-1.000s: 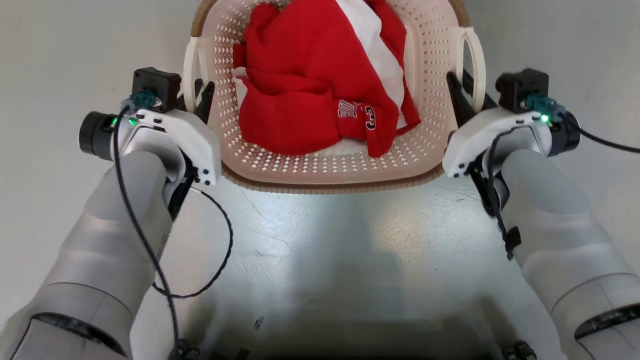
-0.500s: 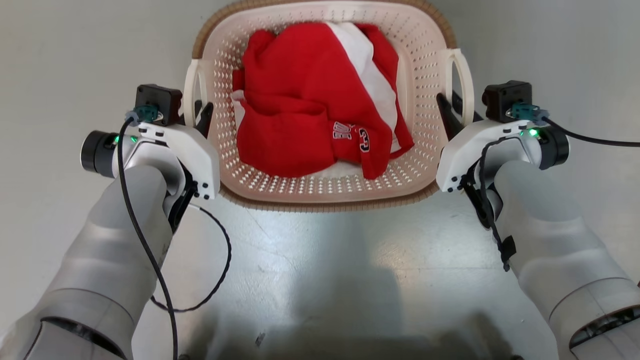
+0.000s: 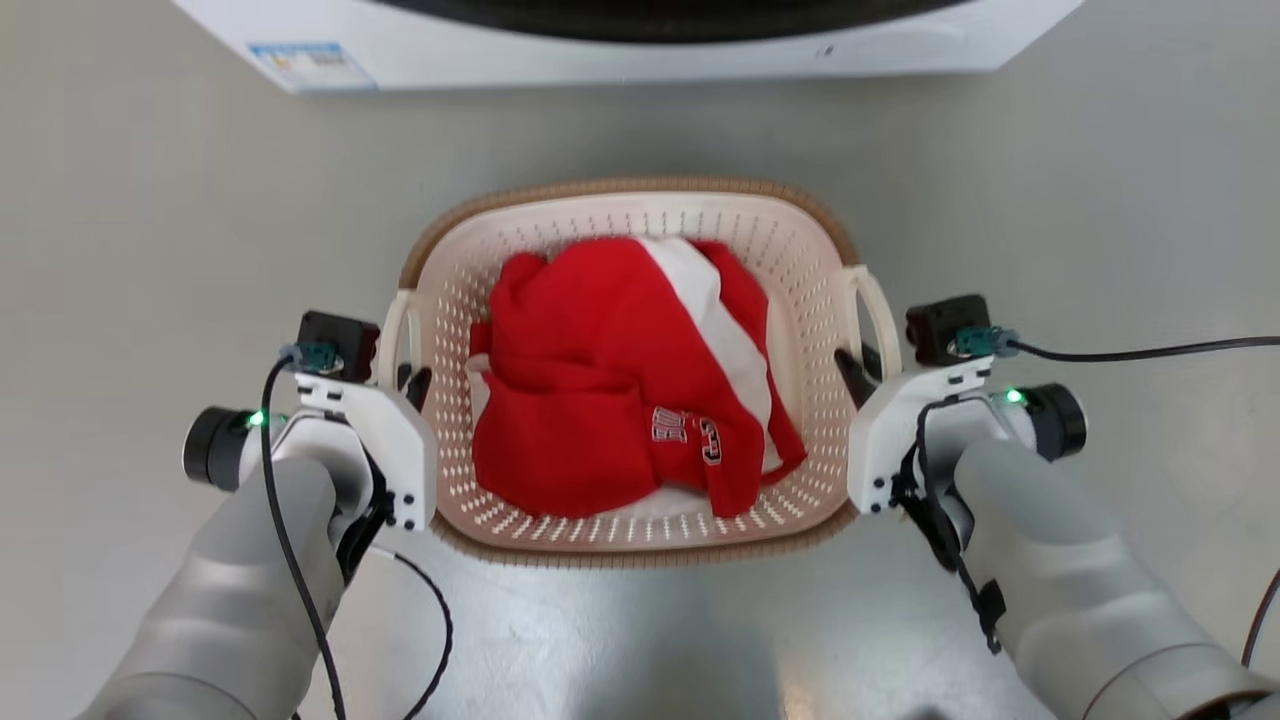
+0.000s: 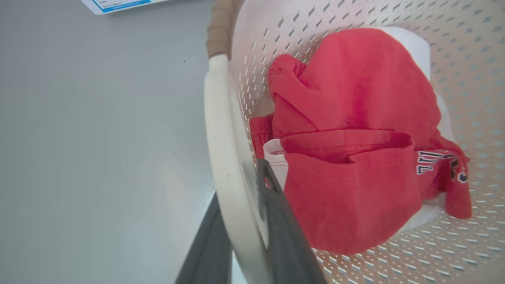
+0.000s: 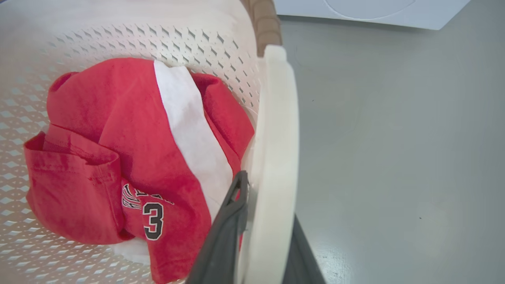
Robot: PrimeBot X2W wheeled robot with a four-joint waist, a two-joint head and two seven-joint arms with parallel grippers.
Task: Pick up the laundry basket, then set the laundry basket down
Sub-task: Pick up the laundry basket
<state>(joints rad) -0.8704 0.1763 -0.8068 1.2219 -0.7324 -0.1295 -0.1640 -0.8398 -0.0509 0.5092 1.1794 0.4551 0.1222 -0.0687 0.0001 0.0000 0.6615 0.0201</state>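
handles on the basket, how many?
2. Left handle on the basket's left side, between the left gripper's jaws; right handle opposite, between the right gripper's jaws. None seem hidden.

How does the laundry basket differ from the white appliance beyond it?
The cream perforated plastic laundry basket has a brown woven-look rim; the smooth white appliance bears a blue label. The laundry basket is gripped on either side by the left claw and right claw; the appliance stands untouched. Both are pale.

Open floor (image 3: 150, 250) left and right of laundry basket (image 3: 620, 187); washing machine (image 3: 700, 55) blocking beyond far rim, floor strip between.
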